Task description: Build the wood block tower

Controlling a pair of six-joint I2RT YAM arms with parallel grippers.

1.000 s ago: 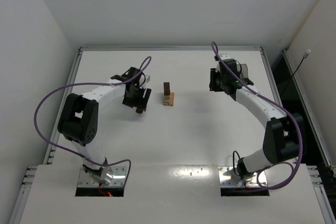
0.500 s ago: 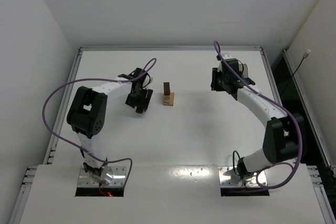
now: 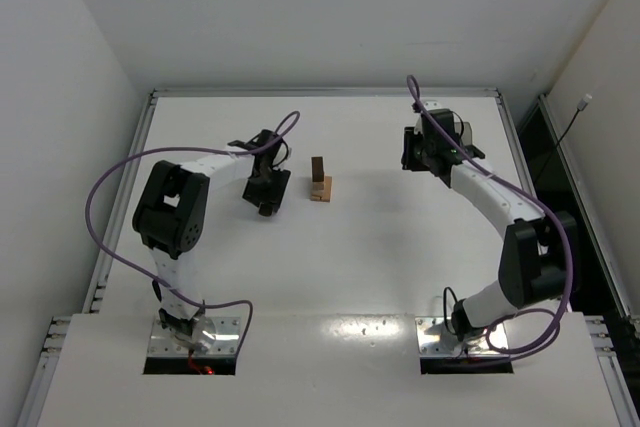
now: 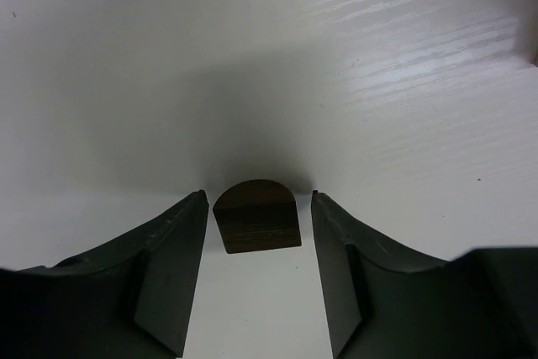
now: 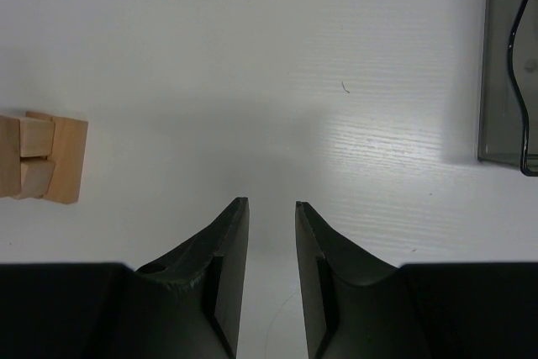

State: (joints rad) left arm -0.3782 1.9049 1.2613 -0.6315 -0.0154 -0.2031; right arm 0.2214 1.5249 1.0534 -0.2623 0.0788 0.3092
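Left wrist view: the left pincer (image 4: pixel 258 196) sits low over the tabletop (image 4: pixel 252 56), jaws apart and straddling a dark brown block (image 4: pixel 256 218) with a rounded top, a thin gap on each side. Right wrist view: the right pincer (image 5: pixel 271 204) has its jaws narrowly apart with nothing between them, and a dark bin (image 5: pixel 504 65) is off to the right. Top external view puts the wood block tower (image 3: pixel 320 185) between the two arms, a dark upright piece on a tan base.
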